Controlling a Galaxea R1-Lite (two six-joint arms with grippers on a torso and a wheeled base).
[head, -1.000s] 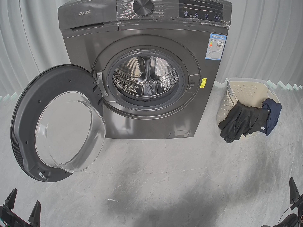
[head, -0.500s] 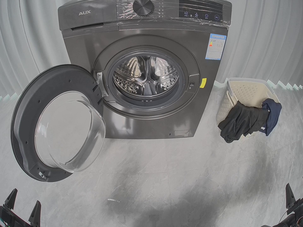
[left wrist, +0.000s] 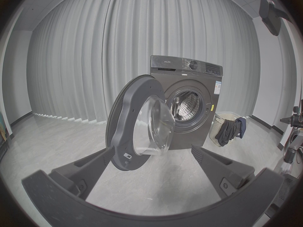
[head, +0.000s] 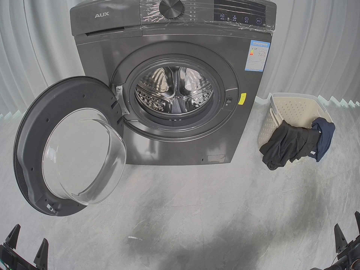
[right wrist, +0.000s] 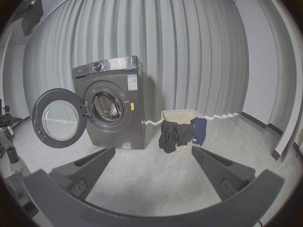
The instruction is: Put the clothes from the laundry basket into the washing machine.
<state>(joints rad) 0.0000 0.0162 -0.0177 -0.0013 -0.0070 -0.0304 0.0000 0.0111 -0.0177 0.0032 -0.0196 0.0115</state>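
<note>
"What sort of room have I driven into?"

"It looks to me like a staged test room rather than a home laundry. I see pleated pale curtains (right wrist: 189, 48) across the back. A front-loading washing machine (head: 168, 105) stands free on a marble-look tiled floor (head: 210, 207), with wrinkled plastic film (head: 150, 8) over its control panel (head: 240, 16)."

Blue label (head: 257, 55) and small yellow sticker (head: 242, 98) on the washing machine (head: 101, 57) — their print too small.

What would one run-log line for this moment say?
door: open | drum: looks empty | clothes: draped over basket rim | left gripper: open, empty | right gripper: open, empty
</note>
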